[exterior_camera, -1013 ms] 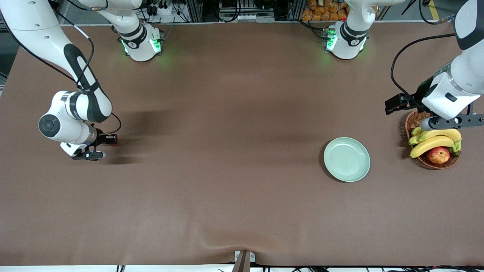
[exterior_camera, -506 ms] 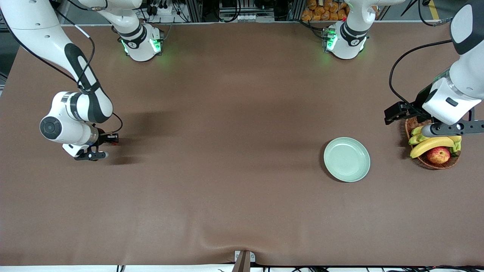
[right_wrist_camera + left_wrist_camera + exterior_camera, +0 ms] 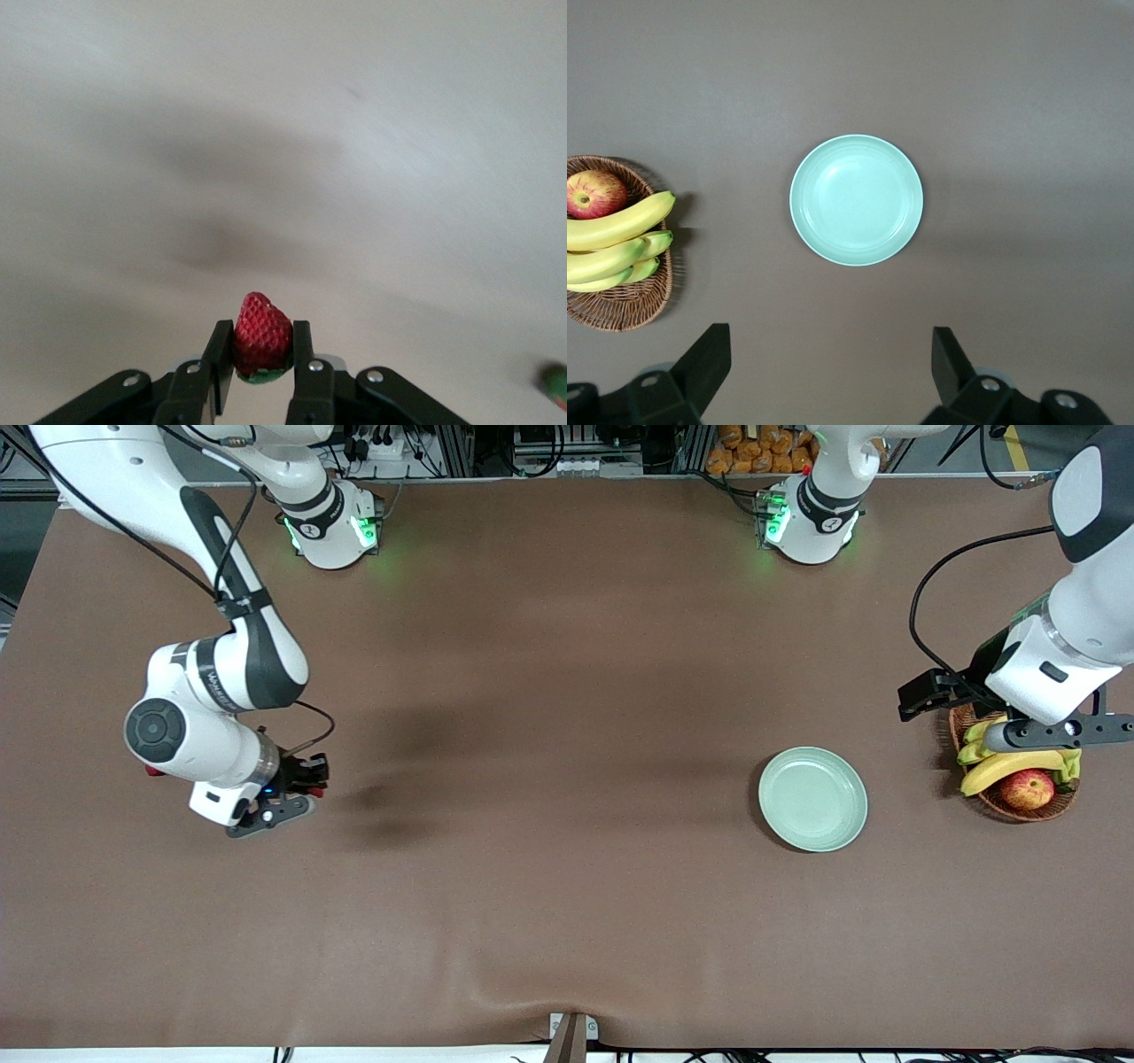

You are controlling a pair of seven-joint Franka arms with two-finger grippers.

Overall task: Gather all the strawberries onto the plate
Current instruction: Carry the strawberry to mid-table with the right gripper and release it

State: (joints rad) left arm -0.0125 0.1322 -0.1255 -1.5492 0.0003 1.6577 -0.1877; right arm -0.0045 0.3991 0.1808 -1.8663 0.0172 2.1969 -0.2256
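Right end effector: clenched on one strawberry, pinched between the two fingers with the red tip outward and the green cap back toward the palm. It is in the air over bare desk at the right arm's end. In the front view the berry is mostly hidden by the wrist and fingers.

Plate: pale mint green, round, empty, flat on the desk toward the left arm's end, just beside the wicker basket of bananas and an apple.

Governing relation: the plate lies well apart from the held berry, along the length of the desk toward the left arm's end, at about the same nearness to the front camera. The carry is judged to be one long sideways traverse with little forward or backward correction. The plate is round, so approach direction is not critical.

Left end effector: released, fingers spread wide, empty, hanging over the basket and waiting. It is far nearer the plate than the right one, which carries the load.

Other berries: a small red object shows at the edge of the right arm's wrist housing, possibly a strawberry; a red-green speck sits at the edge of the right wrist view, identity not confirmed. No berry is in the plate.
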